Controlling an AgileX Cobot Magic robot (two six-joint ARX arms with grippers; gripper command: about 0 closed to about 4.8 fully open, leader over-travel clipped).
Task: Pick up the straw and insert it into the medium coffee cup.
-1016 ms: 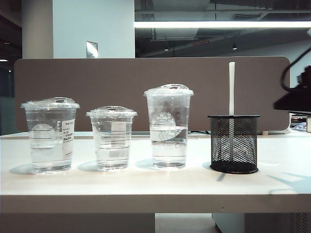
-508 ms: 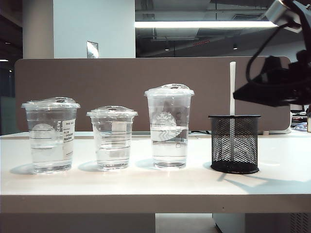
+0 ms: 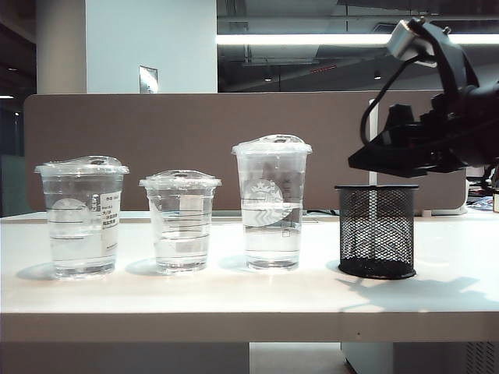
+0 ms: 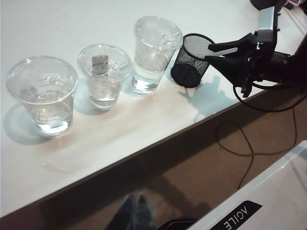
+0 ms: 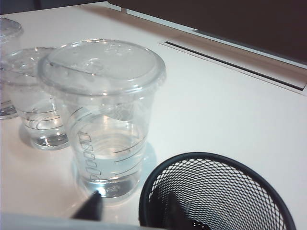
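Observation:
The white straw (image 3: 373, 125) stands upright in a black mesh holder (image 3: 376, 231) at the right of the table. My right gripper (image 3: 360, 160) hangs just above the holder's rim, open, with the straw (image 4: 224, 51) showing between its two fingers. In the right wrist view its dark fingertips (image 5: 91, 207) stand wide apart over the holder's rim (image 5: 216, 163). The medium coffee cup (image 3: 82, 218), wide and stickered, stands far left, apart from both grippers. My left gripper (image 4: 135, 211) is shut, held well above the height of the table top.
Between the medium cup and the holder stand a short lined cup (image 3: 179, 222) and a tall slim cup (image 3: 271, 202), all lidded and part-filled with water. A brown partition (image 3: 156, 132) runs along the table's back edge. The right arm's black cable (image 4: 240, 143) hangs off the front.
The right arm has swung in from the right edge, leftward, bringing its open gripper up to the straw above the holder. Cups, holder and left arm have stayed put.

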